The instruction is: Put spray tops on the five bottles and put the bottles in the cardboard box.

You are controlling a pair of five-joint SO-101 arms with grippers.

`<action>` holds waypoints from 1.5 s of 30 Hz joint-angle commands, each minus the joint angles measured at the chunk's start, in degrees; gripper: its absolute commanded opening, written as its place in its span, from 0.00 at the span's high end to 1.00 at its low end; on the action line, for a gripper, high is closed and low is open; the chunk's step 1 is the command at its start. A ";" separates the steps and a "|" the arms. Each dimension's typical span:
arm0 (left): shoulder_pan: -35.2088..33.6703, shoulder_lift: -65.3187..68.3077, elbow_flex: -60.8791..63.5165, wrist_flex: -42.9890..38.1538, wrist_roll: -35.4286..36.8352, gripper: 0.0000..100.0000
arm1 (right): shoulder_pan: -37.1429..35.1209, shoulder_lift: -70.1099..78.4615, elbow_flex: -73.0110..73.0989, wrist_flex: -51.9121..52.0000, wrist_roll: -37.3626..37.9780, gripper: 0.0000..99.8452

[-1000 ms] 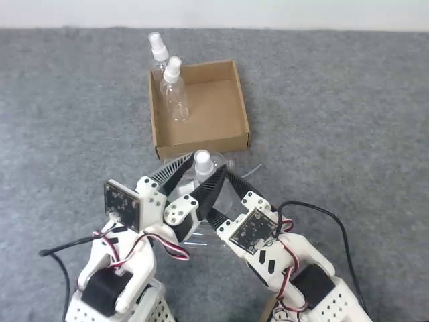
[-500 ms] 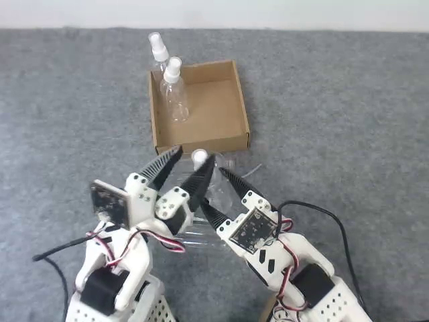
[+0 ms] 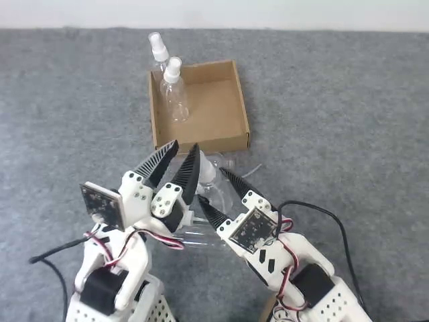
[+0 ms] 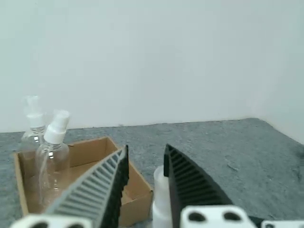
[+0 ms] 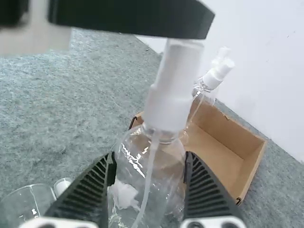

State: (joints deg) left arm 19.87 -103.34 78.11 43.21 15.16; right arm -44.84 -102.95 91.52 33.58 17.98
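**A:** Where is the cardboard box (image 3: 216, 111)?

**B:** Toward the far edge of the grey worktop (image 3: 348, 100), about midway along it. One capped bottle (image 3: 177, 99) stands upright inside, in the box's far left corner. A second capped bottle (image 3: 158, 49) stands inside too, in that same corner.

**A:** And the right claw (image 3: 210, 185)?

**B:** It is clamped on the body of the held bottle (image 5: 147, 175), which is clear and upright. The bottle sits just in front of the box's near wall, around the middle of the worktop. A white spray top (image 5: 173, 90) is on its neck, and the thin tube hangs down inside.

**A:** The left claw (image 4: 146, 152)?

**B:** Its fingers are a narrow way apart and grip nothing. It is up beside the spray top with one finger right next to it. I cannot tell whether they touch.

**A:** Anything else?

**B:** A clear bottle (image 5: 23, 205) lies on the worktop toward the near edge, close to the held bottle.
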 commanded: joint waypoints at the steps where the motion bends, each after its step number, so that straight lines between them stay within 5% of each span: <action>1: 3.52 -0.97 -0.57 1.32 -2.55 0.89 | 1.01 -1.01 -2.73 -0.13 0.53 0.98; 18: 6.68 -1.05 -5.32 6.77 -4.84 0.89 | 1.19 -1.01 -2.73 0.13 0.70 0.99; 36: -15.65 -1.05 -15.60 8.00 -4.75 0.89 | 6.81 -1.01 -0.35 -0.40 0.26 0.99; 45: -27.60 -1.05 -10.68 8.44 -4.48 0.89 | 6.90 -1.01 -0.35 -0.13 0.26 0.99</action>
State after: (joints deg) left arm -5.19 -103.34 65.71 51.21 10.68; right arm -38.77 -102.95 91.52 33.58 17.98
